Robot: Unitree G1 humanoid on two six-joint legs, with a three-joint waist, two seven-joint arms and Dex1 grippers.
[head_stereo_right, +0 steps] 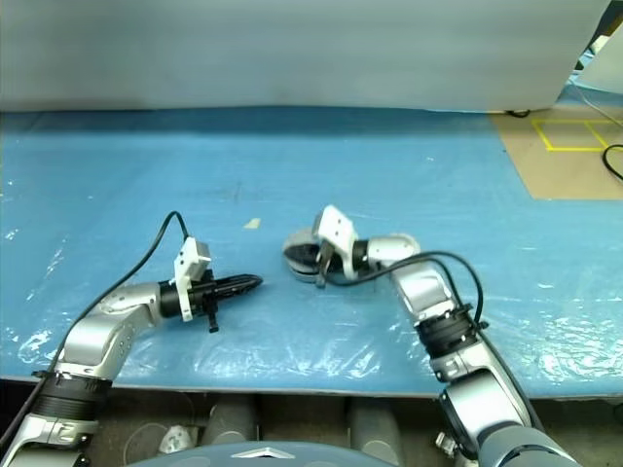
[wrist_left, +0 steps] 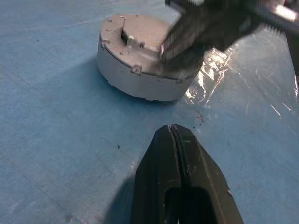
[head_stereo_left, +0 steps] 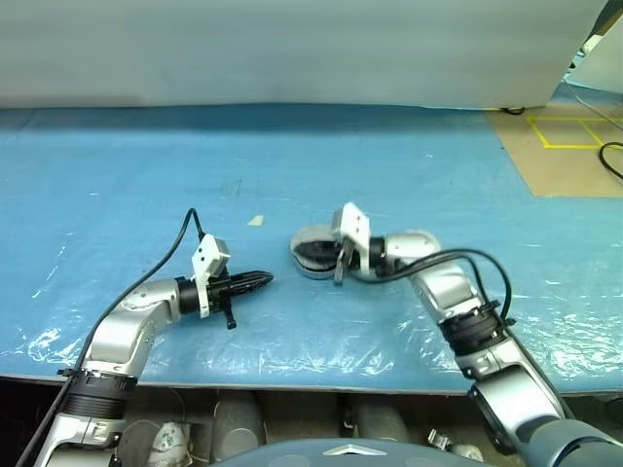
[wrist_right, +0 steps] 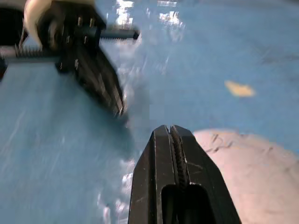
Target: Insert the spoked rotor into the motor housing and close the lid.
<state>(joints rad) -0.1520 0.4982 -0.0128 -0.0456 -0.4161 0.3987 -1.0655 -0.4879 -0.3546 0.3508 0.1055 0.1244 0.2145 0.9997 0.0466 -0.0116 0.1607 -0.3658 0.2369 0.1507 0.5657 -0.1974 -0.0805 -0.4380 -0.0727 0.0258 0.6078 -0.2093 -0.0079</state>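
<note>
Blue plastic-covered table (head_stereo_left: 409, 165) — pale wall (head_stereo_left: 292, 49) behind

We see the motor housing (wrist_left: 140, 65), a round silvery-grey puck, lying flat on the blue counter (head_stereo_left: 409, 156), its pale grey lid (wrist_left: 145, 39) closed on top.

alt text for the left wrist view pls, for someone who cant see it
A round silvery-grey motor housing, closed on top, sits on a blue table cover. The left claw, shut, rises in the foreground pointing toward it with a gap between them. The blurred dark right claw hangs over the housing's top.
</note>
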